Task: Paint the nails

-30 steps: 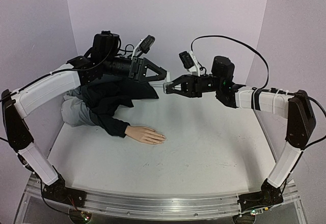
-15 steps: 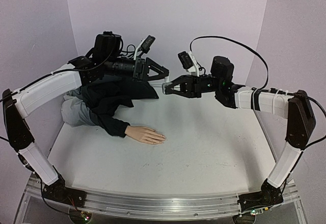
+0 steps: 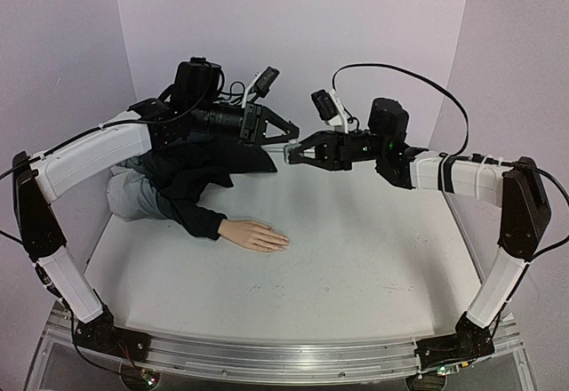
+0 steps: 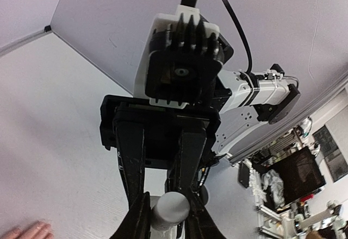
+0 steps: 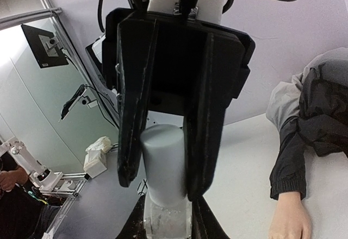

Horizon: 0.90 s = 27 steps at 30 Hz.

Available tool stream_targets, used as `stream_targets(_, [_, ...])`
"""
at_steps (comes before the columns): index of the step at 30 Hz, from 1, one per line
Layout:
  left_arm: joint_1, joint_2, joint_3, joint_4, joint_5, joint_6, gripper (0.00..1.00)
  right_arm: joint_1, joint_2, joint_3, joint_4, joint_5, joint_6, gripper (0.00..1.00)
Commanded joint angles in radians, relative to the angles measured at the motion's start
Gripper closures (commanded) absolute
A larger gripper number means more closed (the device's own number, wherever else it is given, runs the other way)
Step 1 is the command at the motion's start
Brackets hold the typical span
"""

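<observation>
The nails [image 3: 284,242] tip the mannequin hand [image 3: 256,235], laid flat on the table [image 3: 356,258] for access; above and right of that hand, the left gripper [image 3: 290,140] pinches the cap [image 5: 163,157]; the right gripper [image 3: 297,155] clamps the bottle [image 5: 166,224]; 2 grips, probably to unscrew it.

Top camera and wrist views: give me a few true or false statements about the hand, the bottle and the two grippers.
1. The hand lies flat on the table. True.
2. Both grippers are touching the hand. False: the left gripper and right gripper meet near the back, well away from it.
3. The left gripper is shut on a pale grey cap. True.
4. The right gripper is open and empty. False: it is shut on the clear bottle under that cap.
5. The hand comes out of a dark sleeve. True.
</observation>
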Motion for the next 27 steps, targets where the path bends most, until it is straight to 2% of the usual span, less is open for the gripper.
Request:
stream_targets(1, [-0.004,0.005,0.065,0.009,0.005,-0.003,0.83,0.004,-0.016,0.025,0.081,0.015,-0.023,1.00])
stream_targets(4, [-0.004,0.005,0.076,-0.015,-0.026,0.009,0.92,0.003,-0.045,0.008,0.037,0.129,-0.087,1.00])
stream_targets(7, [-0.009,0.000,0.086,-0.075,-0.117,0.036,1.00,0.003,-0.096,-0.002,-0.102,0.400,-0.194,1.00])
stream_targets(9, [-0.020,-0.004,0.099,-0.143,-0.241,0.058,1.00,0.034,-0.149,-0.013,-0.208,0.782,-0.283,1.00])
stream_targets(11, [-0.031,-0.008,0.107,-0.212,-0.410,0.053,1.00,0.149,-0.199,-0.034,-0.261,1.450,-0.370,1.00])
stream_targets(12, [-0.033,-0.009,0.106,-0.239,-0.484,0.034,1.00,0.205,-0.206,-0.044,-0.240,1.712,-0.419,1.00])
stream_targets(13, [-0.033,-0.007,0.102,-0.255,-0.532,0.017,1.00,0.257,-0.204,-0.053,-0.182,1.899,-0.502,1.00])
stream_targets(15, [-0.033,-0.007,0.093,-0.269,-0.591,-0.010,1.00,0.316,-0.183,-0.047,-0.061,2.065,-0.609,1.00])
stream_targets(18, [-0.035,-0.002,0.090,-0.270,-0.607,-0.041,1.00,0.336,-0.142,0.009,-0.056,2.040,-0.645,1.00])
stream_targets(21, [-0.035,0.005,0.104,-0.270,-0.566,-0.026,0.98,0.337,-0.119,0.033,-0.064,1.834,-0.673,1.00])
stream_targets(22, [-0.033,0.003,0.110,-0.269,-0.545,-0.008,0.88,0.335,-0.118,0.032,-0.067,1.759,-0.693,1.00])
stream_targets(25, [-0.019,-0.019,0.121,-0.270,-0.486,0.038,0.45,0.298,-0.133,0.036,-0.133,1.460,-0.695,1.00])
stream_targets(26, [-0.011,-0.029,0.120,-0.268,-0.466,0.047,0.39,0.282,-0.143,0.037,-0.166,1.331,-0.676,1.00])
stream_targets(27, [-0.004,-0.041,0.117,-0.268,-0.440,0.055,0.29,0.236,-0.155,0.037,-0.198,1.192,-0.648,1.00])
